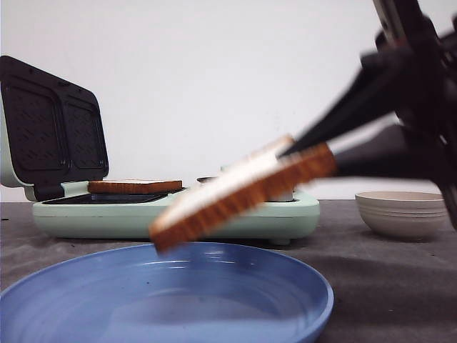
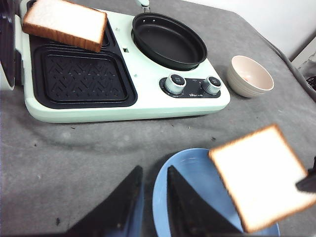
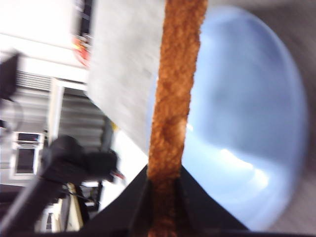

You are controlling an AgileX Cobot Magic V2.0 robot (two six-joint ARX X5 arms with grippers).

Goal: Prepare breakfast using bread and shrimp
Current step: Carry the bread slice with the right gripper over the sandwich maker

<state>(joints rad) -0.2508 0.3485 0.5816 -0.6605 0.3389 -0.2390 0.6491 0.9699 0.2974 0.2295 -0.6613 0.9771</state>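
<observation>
Right gripper [image 1: 314, 146] pinches one bread slice [image 1: 239, 193] by its crust, tilted above the blue plate [image 1: 285, 286] nearest the camera, while beyond it the second slice [image 1: 134, 186] lies on the open sandwich maker [image 1: 214, 218].

The blue plate [image 1: 214, 300] runs off the front view's bottom edge; the right pincer [image 1: 303, 146] is motion-blurred

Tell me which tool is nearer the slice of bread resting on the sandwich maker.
Left, though not by much. The left tool hovers by the blue plate, facing that bread slice. The right tool holds another slice above the plate.
</observation>
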